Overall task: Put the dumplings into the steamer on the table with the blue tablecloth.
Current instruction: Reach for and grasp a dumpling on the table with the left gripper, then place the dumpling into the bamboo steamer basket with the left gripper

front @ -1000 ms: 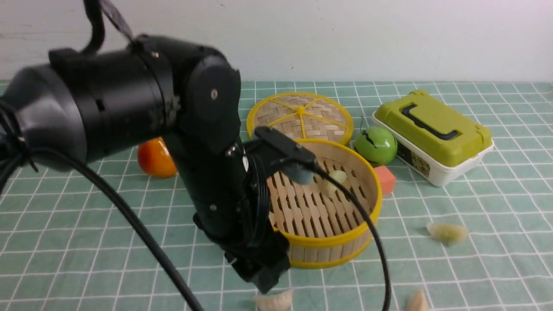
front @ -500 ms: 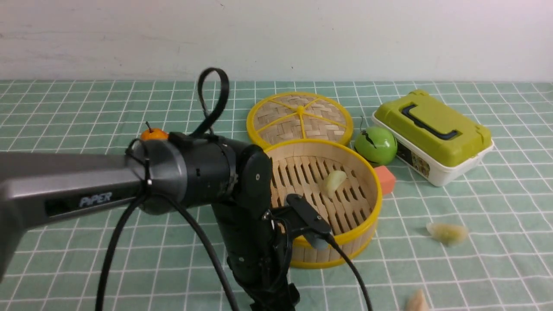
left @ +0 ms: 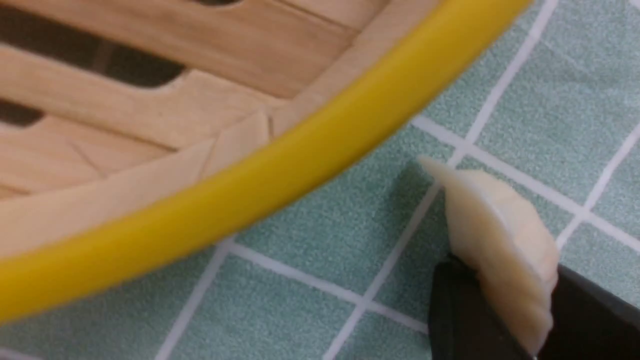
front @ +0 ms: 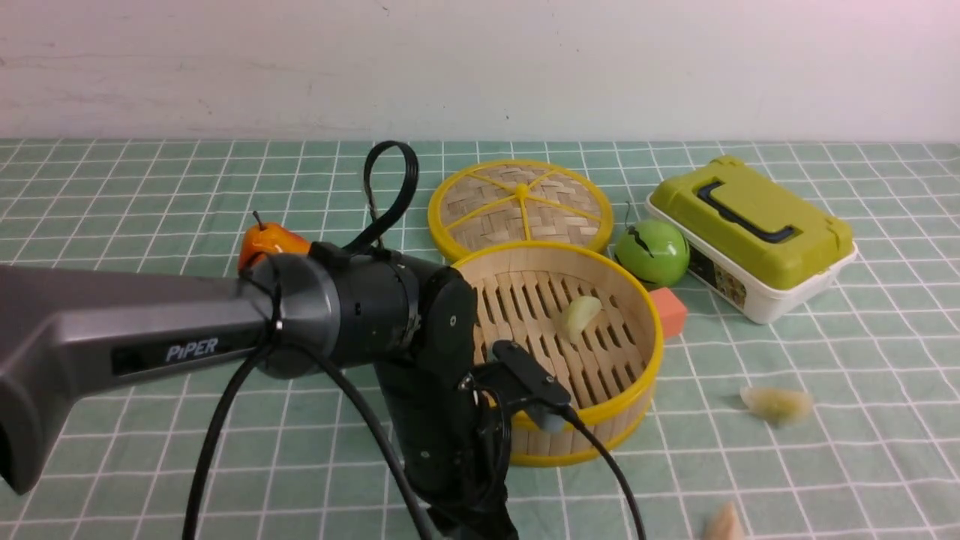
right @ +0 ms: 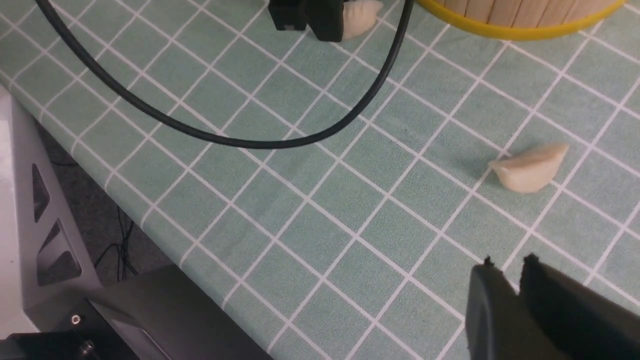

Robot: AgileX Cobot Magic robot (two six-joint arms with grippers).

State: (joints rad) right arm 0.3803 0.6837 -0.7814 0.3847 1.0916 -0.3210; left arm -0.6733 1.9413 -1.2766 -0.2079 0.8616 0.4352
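Grips a dumpling (left: 495, 235) in the left gripper (left: 505, 280), lower right, beside the steamer (left: 280, 165).
Holds the right gripper (right: 505, 265) narrow and empty, lower right, near a loose dumpling (right: 530, 167).

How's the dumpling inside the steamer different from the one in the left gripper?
The inside dumpling lies loose on the steamer floor; the gripped dumpling is outside, beside its yellow rim. The inside dumpling is untouched; the gripped dumpling is pinched in the left gripper. The inside one looks greenish, the gripped one cream. Both are pleated crescents.
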